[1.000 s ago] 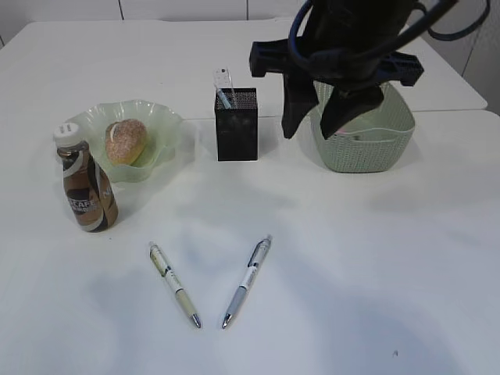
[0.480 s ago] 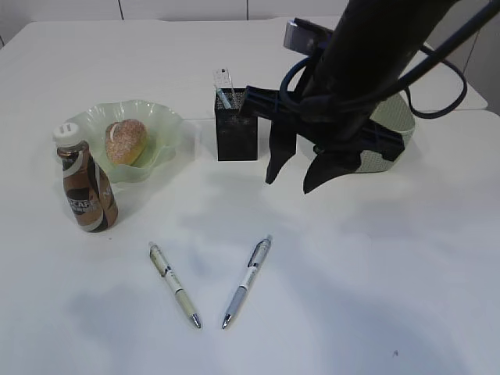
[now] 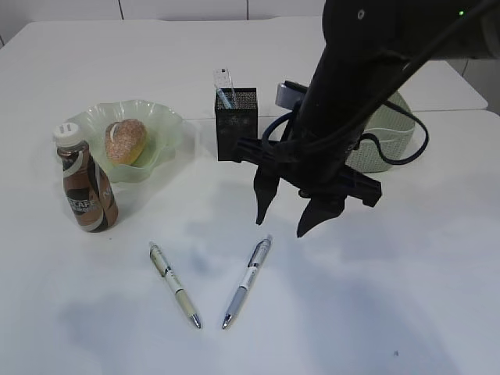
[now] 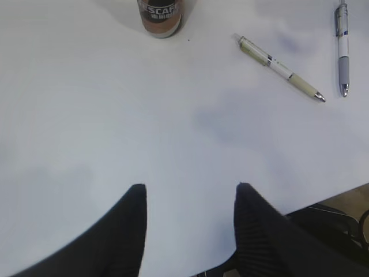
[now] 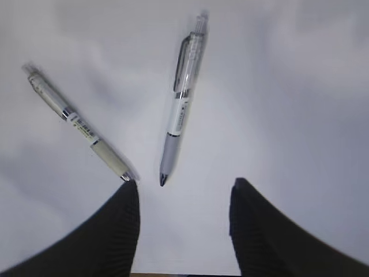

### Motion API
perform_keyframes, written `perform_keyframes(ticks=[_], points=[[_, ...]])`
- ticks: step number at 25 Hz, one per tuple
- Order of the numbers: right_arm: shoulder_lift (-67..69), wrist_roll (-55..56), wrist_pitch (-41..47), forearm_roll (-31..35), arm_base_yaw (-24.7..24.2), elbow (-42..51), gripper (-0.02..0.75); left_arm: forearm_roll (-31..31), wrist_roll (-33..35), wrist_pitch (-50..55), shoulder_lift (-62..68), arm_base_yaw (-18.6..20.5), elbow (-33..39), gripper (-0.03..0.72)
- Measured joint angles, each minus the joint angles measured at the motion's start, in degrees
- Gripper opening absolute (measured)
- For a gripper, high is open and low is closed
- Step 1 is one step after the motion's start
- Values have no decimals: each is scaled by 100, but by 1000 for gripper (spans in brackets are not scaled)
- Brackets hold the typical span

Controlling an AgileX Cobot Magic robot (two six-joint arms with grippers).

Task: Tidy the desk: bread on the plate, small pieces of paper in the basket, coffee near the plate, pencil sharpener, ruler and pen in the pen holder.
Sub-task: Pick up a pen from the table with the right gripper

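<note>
Two pens lie on the table: a cream pen (image 3: 174, 283) (image 5: 78, 126) and a grey pen (image 3: 248, 280) (image 5: 181, 112). My right gripper (image 3: 281, 227) (image 5: 184, 184) hangs open and empty well above the grey pen. My left gripper (image 4: 190, 187) is open over bare table, with the coffee bottle (image 4: 161, 14) and both pens ahead of it. Bread (image 3: 125, 141) rests on the green plate (image 3: 168, 125), and the coffee (image 3: 86, 183) stands beside it. A ruler (image 3: 225, 84) sticks out of the black pen holder (image 3: 237, 129). The pencil sharpener and paper pieces are out of view.
The green basket (image 3: 387, 144) stands at the back right, mostly hidden behind my right arm. In the left wrist view the table edge (image 4: 323, 199) runs close to the gripper at lower right.
My right arm has swung from over the basket forward and down, but is still well above the table. Its jaws have stayed open. The pens, bottle and plate have not moved.
</note>
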Motion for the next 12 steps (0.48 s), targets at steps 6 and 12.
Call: perform_keyframes(ticks=[6, 12], points=[[332, 92, -13, 343, 0, -21, 504, 0, -4, 74, 0, 0, 0, 347], [384, 92, -154, 459, 0, -34, 510, 0, -13, 167, 0, 0, 0, 347]])
